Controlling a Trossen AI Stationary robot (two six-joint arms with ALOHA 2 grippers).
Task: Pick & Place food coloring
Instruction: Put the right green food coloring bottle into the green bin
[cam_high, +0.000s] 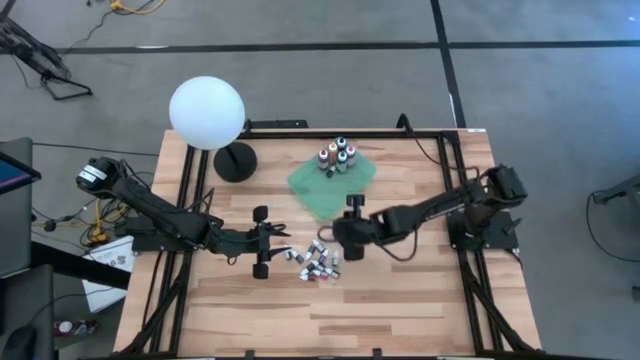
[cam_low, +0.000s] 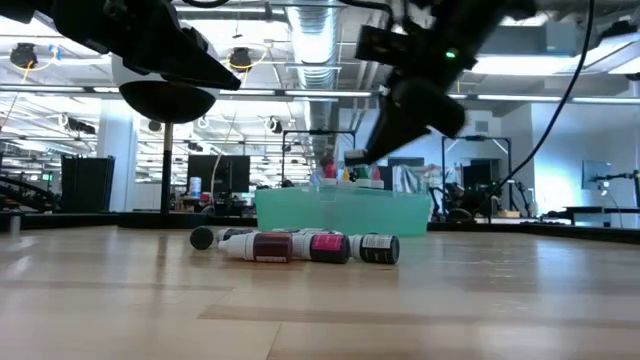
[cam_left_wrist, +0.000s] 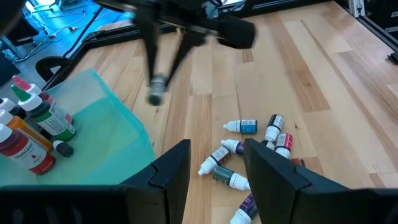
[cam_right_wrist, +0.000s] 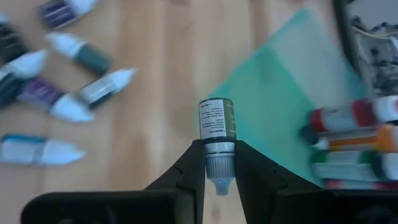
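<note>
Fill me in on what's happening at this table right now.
The right gripper is shut on a small food coloring bottle, held by its cap end above the bare wood between the loose pile of bottles and the green plastic bin. A handful of bottles already stand upright together in that bin. The left gripper waits open just beside the pile, holding nothing. A white globe lamp stands at the back of the table.

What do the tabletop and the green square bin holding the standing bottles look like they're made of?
Tabletop: looks like wood, pale planks with visible grain and seams, low sheen. Green bin: probably stiff plastic; matte, slightly translucent teal, with raised walls.
</note>
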